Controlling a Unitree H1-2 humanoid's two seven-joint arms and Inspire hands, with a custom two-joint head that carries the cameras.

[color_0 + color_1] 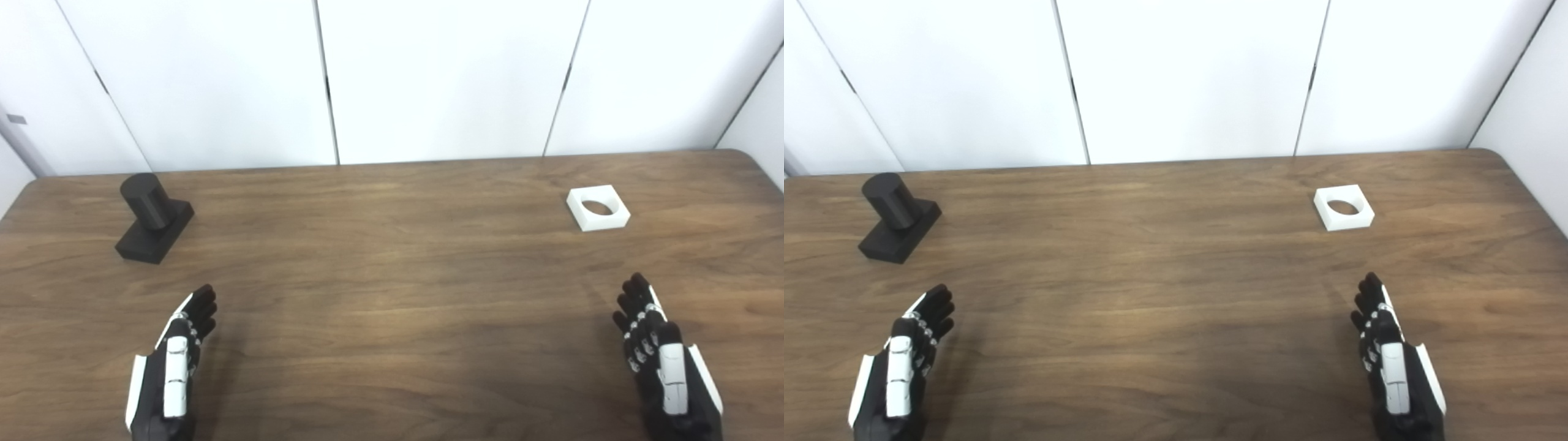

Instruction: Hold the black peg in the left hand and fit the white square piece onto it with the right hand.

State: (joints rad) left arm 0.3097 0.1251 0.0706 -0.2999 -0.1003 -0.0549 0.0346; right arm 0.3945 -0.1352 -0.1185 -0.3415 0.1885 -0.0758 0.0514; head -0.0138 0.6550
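Left eye view: peg [153, 217] upper left, above empty left hand [174, 367]; square [598, 208] upper right, above right hand [664, 361]; fingers seemingly extended, both holding nothing.

A black peg [153, 215], a short round cylinder rising upright from a flat rectangular base set at an angle, stands on the far left of the wood-grain surface [392, 288]. Well apart from it, on the far right, a white square piece [598, 207] lies flat, its wide round hole facing up and showing the wood beneath. Neither is held: both rest alone on the surface, on opposite sides.
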